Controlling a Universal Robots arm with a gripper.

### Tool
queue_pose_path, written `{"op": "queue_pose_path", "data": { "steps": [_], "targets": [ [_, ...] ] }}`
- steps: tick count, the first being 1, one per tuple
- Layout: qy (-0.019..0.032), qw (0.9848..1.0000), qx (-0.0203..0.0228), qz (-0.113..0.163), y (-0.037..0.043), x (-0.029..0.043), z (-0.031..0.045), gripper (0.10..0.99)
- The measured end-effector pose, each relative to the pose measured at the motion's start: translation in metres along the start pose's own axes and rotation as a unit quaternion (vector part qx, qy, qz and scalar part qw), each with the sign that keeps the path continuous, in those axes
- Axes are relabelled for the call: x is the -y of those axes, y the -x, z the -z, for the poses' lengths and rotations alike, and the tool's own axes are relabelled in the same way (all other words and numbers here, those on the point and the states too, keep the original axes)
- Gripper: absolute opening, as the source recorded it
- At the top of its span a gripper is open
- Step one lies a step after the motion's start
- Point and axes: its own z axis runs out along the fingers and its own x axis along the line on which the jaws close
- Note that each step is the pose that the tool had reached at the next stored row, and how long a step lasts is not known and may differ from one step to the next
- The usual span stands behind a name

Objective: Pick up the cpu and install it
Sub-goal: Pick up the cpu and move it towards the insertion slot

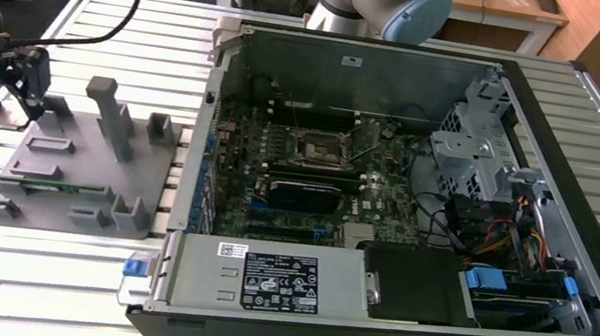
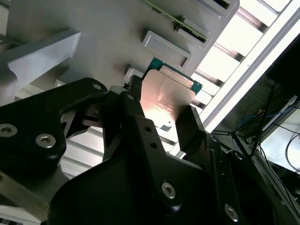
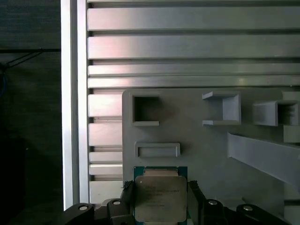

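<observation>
From where I stand the claw (image 3: 160,190) looks closed on the cpu (image 3: 161,199), black fingers (image 3: 194,204) pressed to two opposite edges, at a corner of the grey holder (image 1: 75,180) on the slatted table (image 1: 50,274), well apart from the open computer case (image 1: 581,172). I'd judge the chip light, stiff and delicate underneath, best pinched by its edges alone. The arm hangs over the holder at the exterior view's left, wrist pointing down.
</observation>
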Motion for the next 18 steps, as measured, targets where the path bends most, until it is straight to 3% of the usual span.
{"op": "queue_pose_path", "data": {
  "steps": [14, 18],
  "targets": [
    [0.0, 1.0, -0.0001, 0.008, 0.0001, -0.0016, 0.0231, 0.537],
    [0.0, 1.0, -0.0001, 0.008, 0.0002, -0.0023, 0.0362, 0.537]
  ]
}}
